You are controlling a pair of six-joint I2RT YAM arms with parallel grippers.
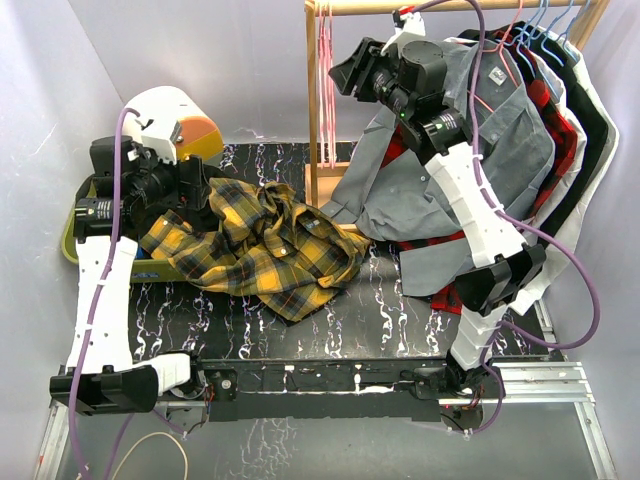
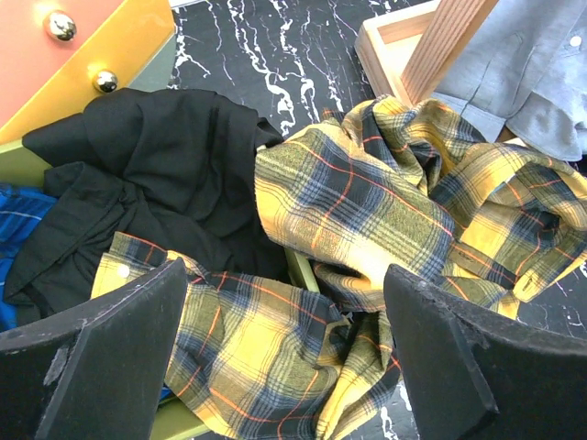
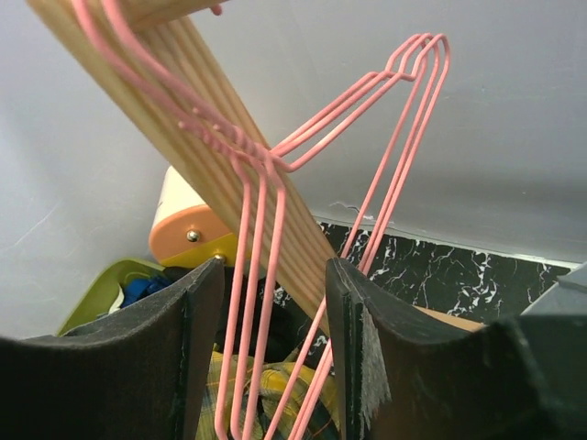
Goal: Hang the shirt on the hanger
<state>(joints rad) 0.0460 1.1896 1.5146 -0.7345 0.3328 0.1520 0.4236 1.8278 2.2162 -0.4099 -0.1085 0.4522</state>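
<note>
The yellow, black and green plaid shirt lies crumpled on the black marble table, one end draped into the green bin. In the left wrist view the shirt fills the middle. My left gripper is open well above the shirt's fold at the bin edge, one finger on each side. Several thin pink hangers hang at the left end of the wooden rack. My right gripper is open, and the hangers' wires are just ahead of its fingertips.
The wooden rack post stands right behind the hangers. A grey shirt, a red-and-black plaid shirt and dark garments hang on the rack at right. The green bin holds black clothes. A white, orange and yellow box stands at back left.
</note>
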